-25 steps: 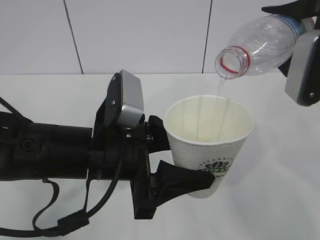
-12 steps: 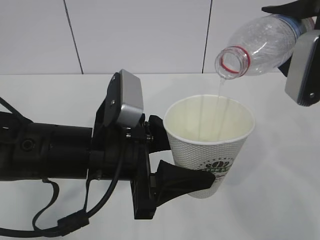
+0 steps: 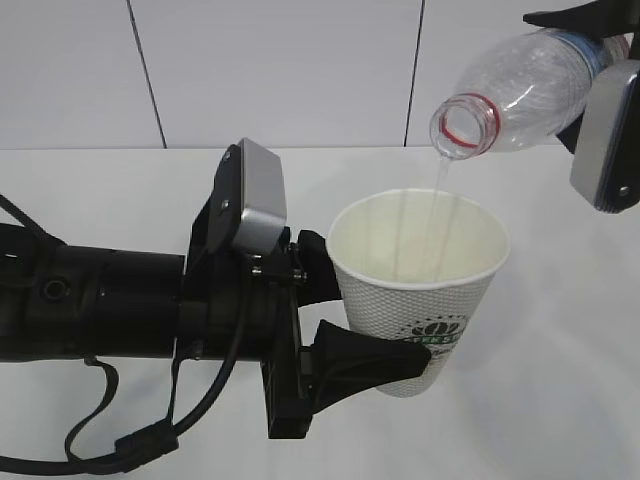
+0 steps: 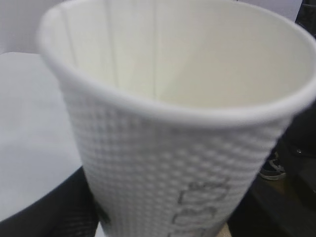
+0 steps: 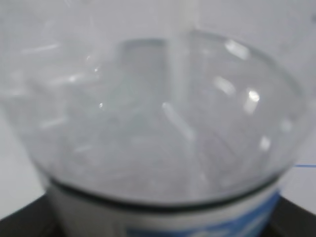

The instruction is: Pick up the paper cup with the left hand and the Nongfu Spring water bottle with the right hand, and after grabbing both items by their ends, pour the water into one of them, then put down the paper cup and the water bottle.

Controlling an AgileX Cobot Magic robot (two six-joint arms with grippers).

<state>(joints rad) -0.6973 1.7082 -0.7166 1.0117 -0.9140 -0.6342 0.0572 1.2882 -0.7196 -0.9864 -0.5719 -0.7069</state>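
Paper cups: one — the paper cup (image 3: pixel 420 290), white and dimpled, also filling the left wrist view (image 4: pixel 173 148).
Bottles: one — the Nongfu Spring water bottle (image 3: pixel 525 85), clear plastic, seen close and blurred in the right wrist view (image 5: pixel 158 123).
Streams of water: one — the water (image 3: pixel 437 195) as a thin thread.
Robot hands: two — the left hand (image 3: pixel 375 310) and the right hand (image 3: pixel 600 75).
Silver-grey boxes: two, one on each hand.
Tables: one — the white table (image 3: pixel 560 400).
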